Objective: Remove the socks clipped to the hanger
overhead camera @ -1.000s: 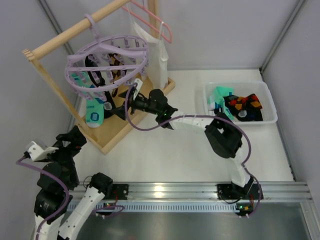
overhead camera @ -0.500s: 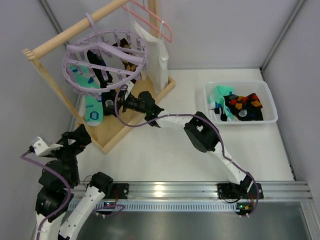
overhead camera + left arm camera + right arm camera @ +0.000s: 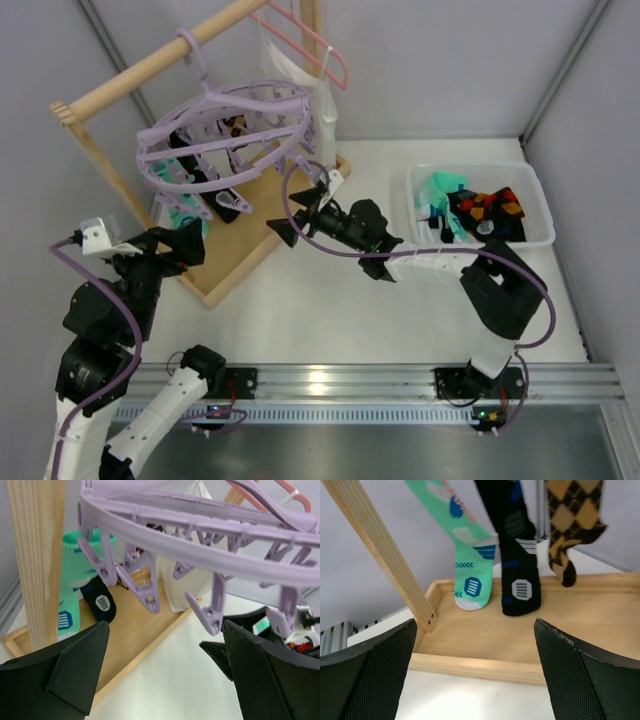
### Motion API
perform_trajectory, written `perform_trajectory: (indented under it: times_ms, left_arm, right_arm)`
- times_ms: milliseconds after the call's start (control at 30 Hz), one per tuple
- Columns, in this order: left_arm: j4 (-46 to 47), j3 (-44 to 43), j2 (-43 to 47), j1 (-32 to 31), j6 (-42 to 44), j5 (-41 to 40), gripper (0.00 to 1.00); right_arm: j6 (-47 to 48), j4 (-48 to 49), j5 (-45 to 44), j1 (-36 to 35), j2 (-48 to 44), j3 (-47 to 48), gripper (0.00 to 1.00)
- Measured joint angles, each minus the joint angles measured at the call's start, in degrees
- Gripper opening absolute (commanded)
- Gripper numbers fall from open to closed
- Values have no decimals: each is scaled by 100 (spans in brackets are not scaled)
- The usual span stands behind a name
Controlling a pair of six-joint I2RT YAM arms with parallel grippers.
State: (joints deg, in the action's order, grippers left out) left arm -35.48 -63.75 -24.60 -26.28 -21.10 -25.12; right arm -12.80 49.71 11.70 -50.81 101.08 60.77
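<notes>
The wooden rail frame (image 3: pixel 150 65) stands at 10 o'clock in the top view. The lavender hanger (image 3: pixel 225 130) hangs tilted from its rail by the hook. A white bin (image 3: pixel 470 169) holding loose socks (image 3: pixel 485 210) sits at 2 o'clock. The right gripper (image 3: pixel 475 625), jaws spread and empty, faces the frame base from 3 o'clock. The left gripper (image 3: pixel 165 630), jaws likewise released, sits at the ring's 7 o'clock. Hanging beneath the ring are a mint-green sock (image 3: pixel 470 575), a black sock (image 3: pixel 517 580) and a brown checked sock (image 3: pixel 570 520).

Green sock (image 3: pixel 470 555), black sock (image 3: pixel 518 575), checked sock (image 3: pixel 570 525) hang top center over wooden tray (image 3: pixel 485 667); right gripper (image 3: pixel 475 625) spread wide, bottom corners.
</notes>
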Motion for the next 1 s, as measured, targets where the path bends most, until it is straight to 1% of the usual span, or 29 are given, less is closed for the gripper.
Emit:
perform_trajectory:
  times_ms: [200,333,500,667,833,1000]
  left_arm:
    - [133,-402,-634,0,116,98,98]
    - [146,-450,-984,0,227,400,98]
    - [149,-452,-1038,0,306,426,98]
    - [149,-455,-1054,0,330,404,98]
    - [149,-455,-1054,0,387,267,98]
    - [142,-455,-992,0,505,122,98]
  right_arm:
    - [-2,-227,-101,157,-861,-848,96]
    - [-103,-780,175,490,-1158,-828,96]
    - [-83,-1670,914,1054,-1106,-157,96]
    - [-9,-2201,1515,1080,-511,876,94]
    - [109,-2568,1668,988,188,1482,94]
    - [339,-3195,1443,647,723,2118,95]
